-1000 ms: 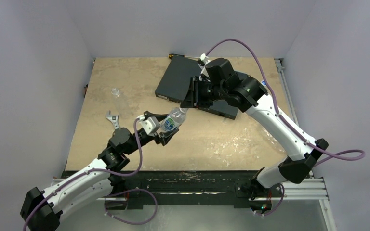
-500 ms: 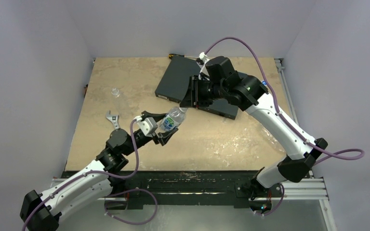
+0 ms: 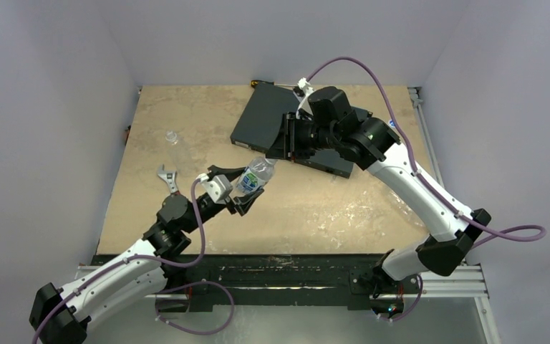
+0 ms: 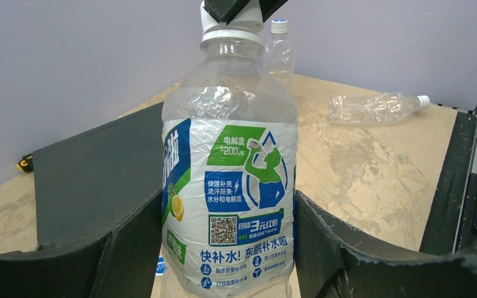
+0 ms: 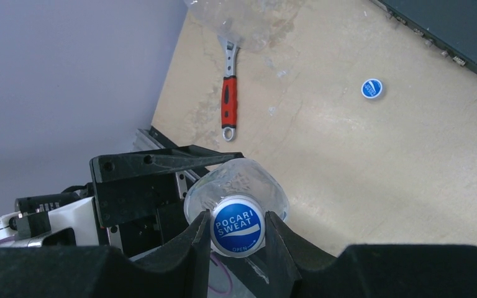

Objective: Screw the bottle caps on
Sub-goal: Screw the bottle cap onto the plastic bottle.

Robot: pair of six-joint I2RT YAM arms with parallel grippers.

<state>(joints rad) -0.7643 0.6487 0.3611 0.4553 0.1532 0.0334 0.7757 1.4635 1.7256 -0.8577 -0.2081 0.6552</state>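
Two arms meet over the middle of the tan table (image 3: pixel 315 208). I list what I see, largest first.

Box (image 3: pixel 261 118): flat and black. It lies at the far centre of the table, partly under the right arm.

Left gripper (image 3: pixel 240 190): its jaws are clamped on the lower body of the bottle (image 4: pixel 230 174), with one finger pressed against each side of the label. The bottle is held off the table, with its neck tilted toward the right gripper (image 5: pixel 237 220).

Right gripper: its fingers are pinched together on the cap (image 5: pixel 237 226), one on each side.

Bottle: clear plastic with a green, blue and white label. It spans the gap between the two grippers.

Upright bottle (image 4: pixel 279 53): capped, and standing on the table behind the held one in the left wrist view.

Lying bottle (image 4: pixel 376 108): on its side on the table, with a white cap on its neck.

Wrench (image 5: pixel 230 99): red-handled. It lies flat near the table's left edge, well apart from the box.

Cap: blue with white lettering, seated on the bottle's neck. I cannot tell how far it is threaded.

Loose cap (image 5: pixel 371 89): blue, lying on bare table near the box edge.
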